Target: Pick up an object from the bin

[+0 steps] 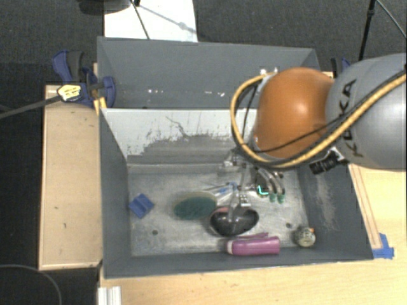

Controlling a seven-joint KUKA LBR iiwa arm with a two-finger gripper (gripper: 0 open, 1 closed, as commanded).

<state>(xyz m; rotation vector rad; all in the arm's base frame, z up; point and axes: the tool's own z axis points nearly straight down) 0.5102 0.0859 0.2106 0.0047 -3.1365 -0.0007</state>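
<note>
Hanging over the dark glossy object, lower centre, the gripper is seen, clench not discernible; judged slippery, best edge-held.

A dark glossy oval lies flat near the bin's front.

A white paper sheet lies on the dark carpet floor

Arm in from right, bent downward; orange wrist cover uppermost.
</note>
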